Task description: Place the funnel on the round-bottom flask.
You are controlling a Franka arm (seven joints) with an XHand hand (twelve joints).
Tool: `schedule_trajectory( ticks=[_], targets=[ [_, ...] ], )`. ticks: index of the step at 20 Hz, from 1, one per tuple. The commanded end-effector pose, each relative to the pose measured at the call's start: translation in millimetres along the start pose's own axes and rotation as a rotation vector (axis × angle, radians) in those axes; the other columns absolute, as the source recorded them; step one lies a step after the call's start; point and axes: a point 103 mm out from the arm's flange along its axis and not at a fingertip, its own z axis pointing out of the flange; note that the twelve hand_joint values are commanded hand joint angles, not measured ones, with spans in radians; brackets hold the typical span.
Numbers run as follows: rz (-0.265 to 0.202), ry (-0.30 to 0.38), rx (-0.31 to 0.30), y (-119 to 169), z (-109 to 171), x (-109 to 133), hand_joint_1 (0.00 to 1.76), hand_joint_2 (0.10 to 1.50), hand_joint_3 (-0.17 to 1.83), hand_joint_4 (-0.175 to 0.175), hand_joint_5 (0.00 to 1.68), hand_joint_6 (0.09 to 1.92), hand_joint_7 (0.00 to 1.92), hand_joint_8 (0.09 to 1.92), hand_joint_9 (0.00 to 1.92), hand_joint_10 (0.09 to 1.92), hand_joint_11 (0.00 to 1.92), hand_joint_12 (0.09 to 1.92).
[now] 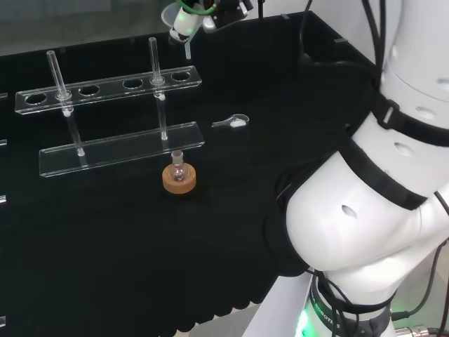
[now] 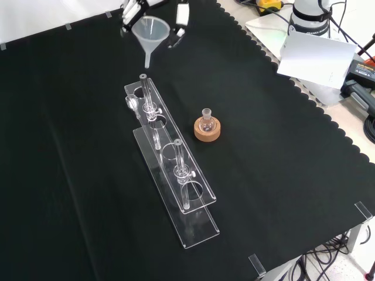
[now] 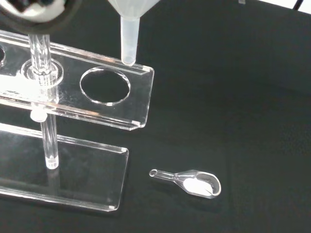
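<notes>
The hand (image 2: 177, 23) hangs high over the cloth's far end in the front view, its fingers (image 2: 130, 10) pinching a clear plastic funnel (image 2: 150, 29) on both sides. The funnel is upright, with its stem (image 2: 147, 58) pointing down above the rack's far end. In the head view the hand (image 1: 188, 20) and funnel (image 1: 172, 14) sit at the top edge. The wrist view has the funnel stem (image 3: 129, 41) hovering over the rack's end. A small round-bottom flask (image 2: 205, 120) stands upright on a cork ring (image 2: 207, 131), well apart from the hand; in the head view the flask (image 1: 177, 166) is in front of the rack.
A clear two-tier tube rack (image 2: 176, 175) with two glass tubes (image 2: 179, 158) stands between the hand and the flask in the head view, where the rack (image 1: 119, 151) is long. A small clear scoop (image 1: 235, 122) holding white powder lies right of it, and the wrist view has that scoop (image 3: 194, 182) too.
</notes>
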Motion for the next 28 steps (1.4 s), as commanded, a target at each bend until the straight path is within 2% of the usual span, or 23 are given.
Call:
schedule_trajectory(
  ticks=[1, 5, 8, 10, 13, 28],
  targets=[
    [0.045, 0.021, 0.006, -59, 0, -10, 0.76, 0.84, 0.62, -0.067, 0.87, 0.84, 1.05, 0.68, 1.35, 0.31, 0.94, 1.09],
    [0.048, 0.028, 0.036, -71, 5, -9, 0.75, 0.84, 0.63, -0.068, 0.87, 0.84, 1.05, 0.67, 1.35, 0.3, 0.94, 1.09],
    [0.041, 0.033, 0.017, -81, 10, -6, 0.75, 0.84, 0.63, -0.069, 0.87, 0.84, 1.05, 0.67, 1.35, 0.3, 0.94, 1.09],
    [0.046, 0.027, 0.001, -100, 21, 3, 0.75, 0.83, 0.63, -0.07, 0.87, 0.84, 1.05, 0.67, 1.35, 0.3, 0.94, 1.09],
    [0.04, 0.03, 0.038, -114, 34, 19, 0.75, 0.83, 0.62, -0.073, 0.86, 0.84, 1.05, 0.67, 1.35, 0.29, 0.94, 1.09],
    [-0.029, 0.035, 0.129, -107, 86, 69, 0.77, 0.82, 0.62, -0.074, 0.86, 0.83, 1.05, 0.68, 1.35, 0.28, 0.92, 1.09]
  ],
)
